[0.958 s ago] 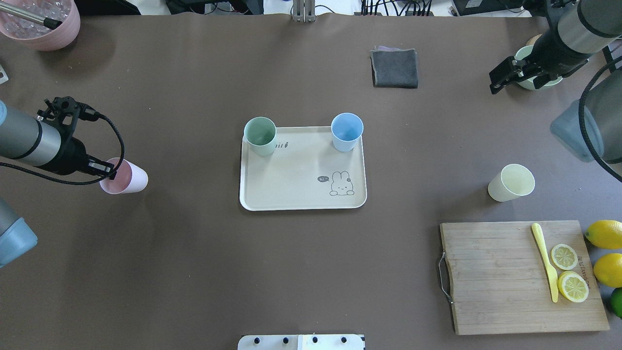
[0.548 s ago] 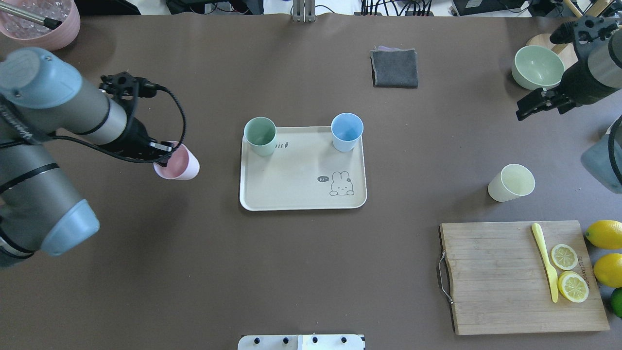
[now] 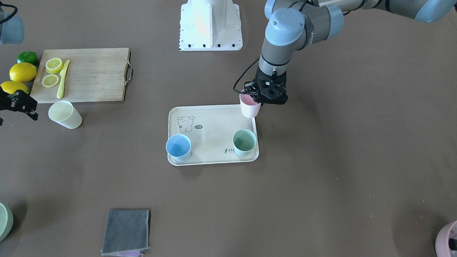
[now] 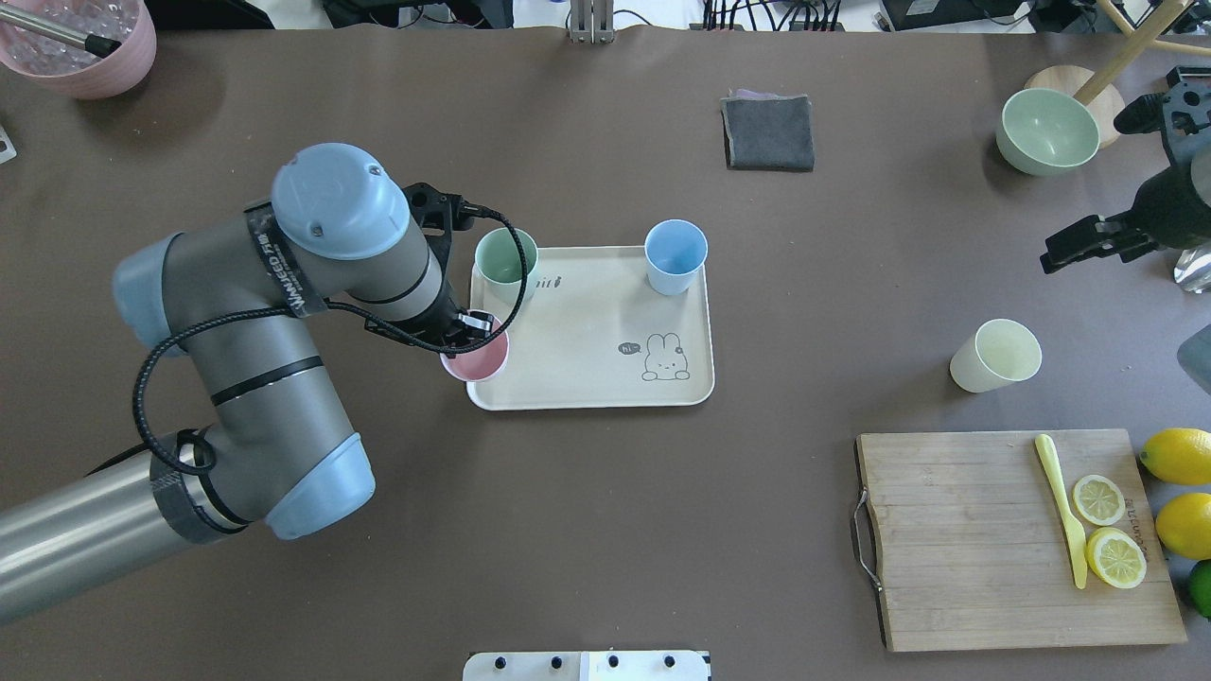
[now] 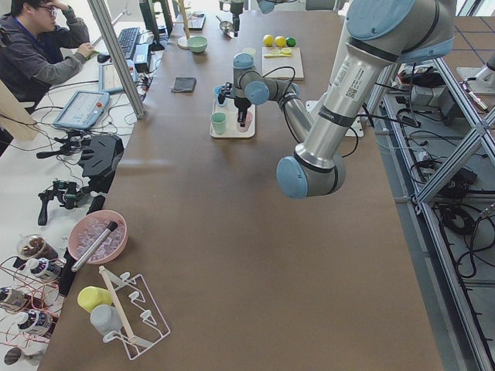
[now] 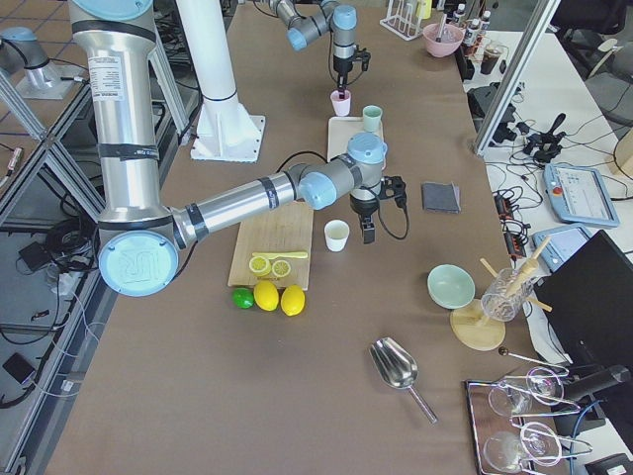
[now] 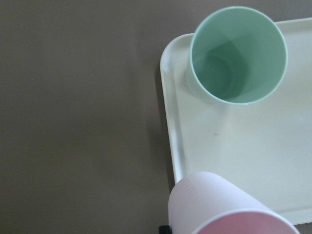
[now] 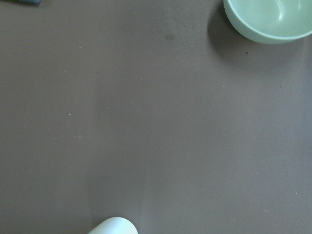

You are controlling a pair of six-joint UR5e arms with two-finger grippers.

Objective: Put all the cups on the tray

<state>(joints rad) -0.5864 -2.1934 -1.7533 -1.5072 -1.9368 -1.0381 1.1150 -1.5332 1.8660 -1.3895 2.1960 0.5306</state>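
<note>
Over brown desk [image 4: 605, 530]: notes pink cup [image 4: 478, 357] upright, mouth up, long axis vertical, above tray [image 4: 587, 378] at its robot-side left corner. Finds rim wall clamped between left gripper [image 4: 470, 328] jaws, body hanging below. Records right gripper [image 4: 1055, 257] jaws apart, near white cup [image 4: 995, 355].

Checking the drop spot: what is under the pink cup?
The pink cup, held by the left gripper, hangs over the tray's left rim and some bare table. Whether its base touches is hidden.
</note>
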